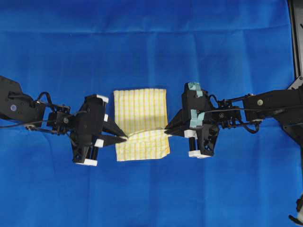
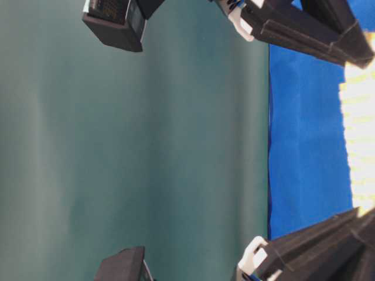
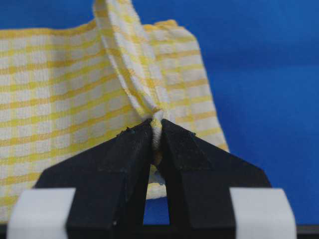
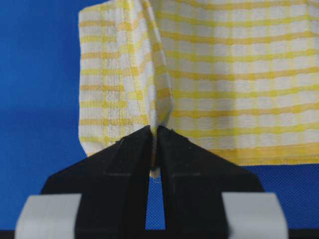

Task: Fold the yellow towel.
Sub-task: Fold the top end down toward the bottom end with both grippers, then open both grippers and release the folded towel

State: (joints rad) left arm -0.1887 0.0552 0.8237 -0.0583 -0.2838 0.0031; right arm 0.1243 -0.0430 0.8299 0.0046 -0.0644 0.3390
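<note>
The yellow towel (image 1: 140,111), a yellow-and-white checked cloth folded to a small rectangle, lies mid-table on the blue cloth. A raised ridge of it runs across its lower third between the two grippers. My left gripper (image 1: 124,137) is shut on the towel's left edge; the left wrist view shows the pinched fold (image 3: 157,130) rising from the jaws. On the opposite edge my right gripper (image 1: 166,131) is shut on the towel, with a fold (image 4: 155,137) standing up between its jaws. The table-level view catches only a strip of the towel (image 2: 360,134) at its right edge.
A plain blue cloth (image 1: 142,47) covers the table all round the towel. A black frame (image 1: 296,42) stands at the far right edge. The table-level view is mostly a green backdrop (image 2: 146,146) with parts of both arms at top and bottom.
</note>
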